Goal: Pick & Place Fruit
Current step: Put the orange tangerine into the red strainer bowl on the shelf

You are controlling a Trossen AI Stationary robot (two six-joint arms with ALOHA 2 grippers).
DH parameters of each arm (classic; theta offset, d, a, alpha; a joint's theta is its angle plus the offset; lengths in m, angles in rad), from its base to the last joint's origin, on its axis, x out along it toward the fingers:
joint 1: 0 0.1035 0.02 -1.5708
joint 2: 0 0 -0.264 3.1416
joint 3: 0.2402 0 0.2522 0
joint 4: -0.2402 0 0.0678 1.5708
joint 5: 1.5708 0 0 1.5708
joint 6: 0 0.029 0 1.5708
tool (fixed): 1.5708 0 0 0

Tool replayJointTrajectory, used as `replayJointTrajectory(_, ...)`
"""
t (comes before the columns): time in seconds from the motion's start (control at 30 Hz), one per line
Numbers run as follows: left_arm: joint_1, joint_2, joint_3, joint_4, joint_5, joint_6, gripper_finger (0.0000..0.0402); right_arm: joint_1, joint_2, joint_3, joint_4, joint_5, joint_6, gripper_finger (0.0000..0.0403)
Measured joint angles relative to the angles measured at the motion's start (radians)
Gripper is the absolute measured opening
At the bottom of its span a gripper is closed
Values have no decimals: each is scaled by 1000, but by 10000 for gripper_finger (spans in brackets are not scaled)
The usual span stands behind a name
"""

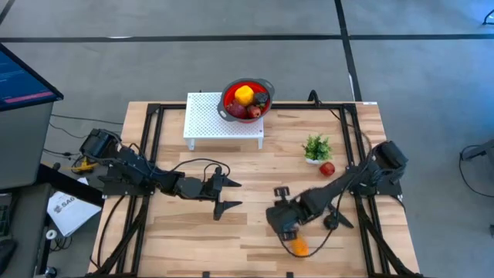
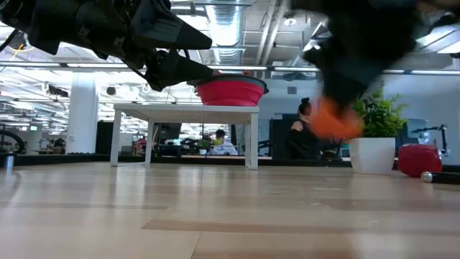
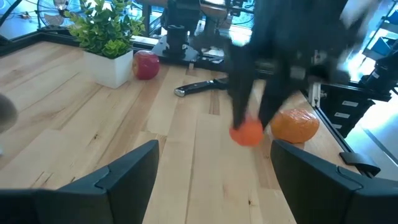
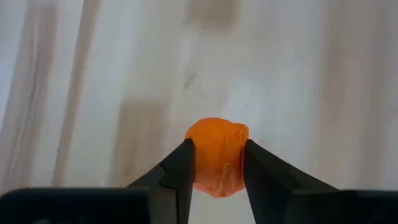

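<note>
Currently: small orange fruit (image 4: 216, 155) clamped in my right gripper (image 4: 216, 163), clear of the bench (image 1: 231, 232).

Item held between both fingers at its middle, hanging above the bench's front right area; my left gripper (image 1: 224, 194) waits with fingers spread wide, empty, near the bench centre. A larger orange fruit (image 1: 299, 247) lies on the bench just beside my right gripper; a red fruit (image 1: 327, 169) sits by the potted plant (image 1: 316, 147); a knife (image 3: 200, 86) lies nearby. Likely destination, as I judge it: red bowl (image 1: 265, 83) on the white stand (image 1: 204, 123), already holding several pieces. Handling advice: keep the squeeze steady, lift higher than the bowl's rim before crossing, pass wide of the plant, release only once centred over the bowl.
</note>
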Motion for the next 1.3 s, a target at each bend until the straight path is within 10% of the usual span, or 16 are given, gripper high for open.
replayJointTrajectory(0.37, 0, 0, 0, 0, 0, 0, 301, -344, -202, 316, 118, 199, -385, 123)
replayJointTrajectory(0.73, 0, 0, -2, 0, 0, 0, 301, -782, -60, 439, 149, -112, -380, 124)
replayJointTrajectory(1.3, 0, 0, -2, 0, 0, 0, 301, -876, 35, 439, 158, -121, -323, 208)
